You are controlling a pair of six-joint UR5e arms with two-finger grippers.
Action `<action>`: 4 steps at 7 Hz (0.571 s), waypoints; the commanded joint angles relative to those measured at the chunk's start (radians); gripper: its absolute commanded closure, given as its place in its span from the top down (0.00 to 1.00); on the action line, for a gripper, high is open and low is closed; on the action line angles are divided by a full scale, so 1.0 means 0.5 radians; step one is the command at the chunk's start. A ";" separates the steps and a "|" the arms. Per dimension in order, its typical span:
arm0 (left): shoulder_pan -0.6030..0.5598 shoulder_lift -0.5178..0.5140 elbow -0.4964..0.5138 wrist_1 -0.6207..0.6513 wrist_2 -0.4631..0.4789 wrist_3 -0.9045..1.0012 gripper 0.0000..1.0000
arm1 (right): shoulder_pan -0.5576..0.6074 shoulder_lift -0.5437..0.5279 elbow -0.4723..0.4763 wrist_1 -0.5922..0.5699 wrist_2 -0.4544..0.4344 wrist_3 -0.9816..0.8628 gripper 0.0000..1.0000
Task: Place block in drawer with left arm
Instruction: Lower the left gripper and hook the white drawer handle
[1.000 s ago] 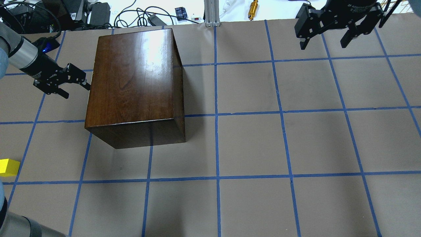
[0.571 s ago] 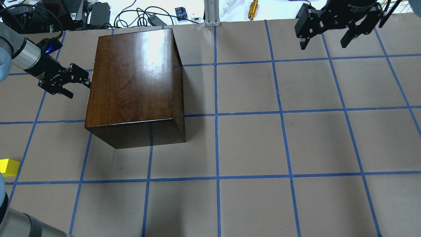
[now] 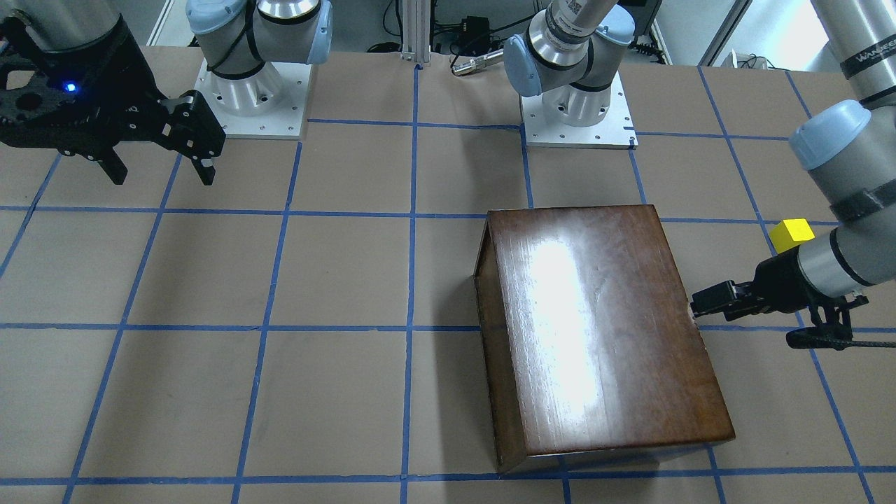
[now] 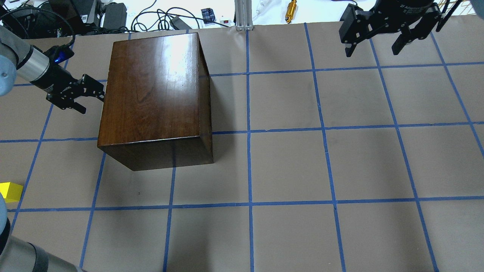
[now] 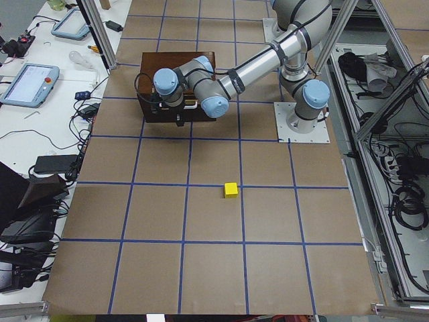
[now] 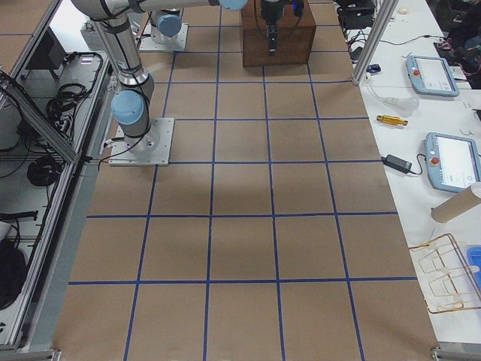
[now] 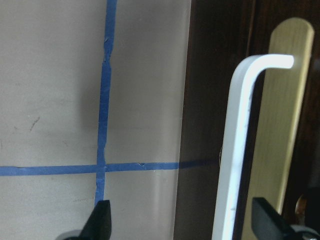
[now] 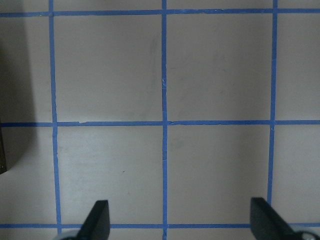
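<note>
The yellow block (image 4: 9, 190) lies on the table at the near left edge, far from both grippers; it also shows in the front view (image 3: 791, 233) and the left view (image 5: 230, 190). The dark brown box (image 4: 155, 94) stands left of centre with its drawer shut. My left gripper (image 4: 92, 103) is open and empty, its fingertips right at the box's left face. In the left wrist view the drawer's dark front panel (image 7: 210, 100) carries a white handle (image 7: 240, 150) on a brass plate (image 7: 282, 125), and the handle lies between the open fingers (image 7: 100, 222). My right gripper (image 4: 372, 51) is open and empty at the far right.
Cables, power bricks and tools (image 4: 291, 9) lie beyond the table's far edge. Both arm bases (image 3: 577, 105) stand at the robot's side of the table. Blue tape lines (image 4: 249, 132) grid the brown table surface.
My left gripper has moved a little closer to the box's left face and slightly away from the robot. The block, the box and the right gripper have not moved.
</note>
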 commanded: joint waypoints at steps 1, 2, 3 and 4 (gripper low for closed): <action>0.000 -0.013 -0.059 0.090 0.001 0.001 1.00 | -0.002 0.001 0.000 0.000 -0.001 0.000 1.00; 0.000 -0.016 -0.062 0.094 0.001 0.001 1.00 | 0.001 0.001 0.000 0.000 0.002 0.000 1.00; 0.000 -0.022 -0.065 0.094 0.001 0.001 1.00 | 0.001 -0.002 0.000 0.000 0.002 0.000 1.00; 0.000 -0.029 -0.059 0.097 0.001 0.001 1.00 | -0.002 -0.002 0.000 0.000 0.002 0.000 1.00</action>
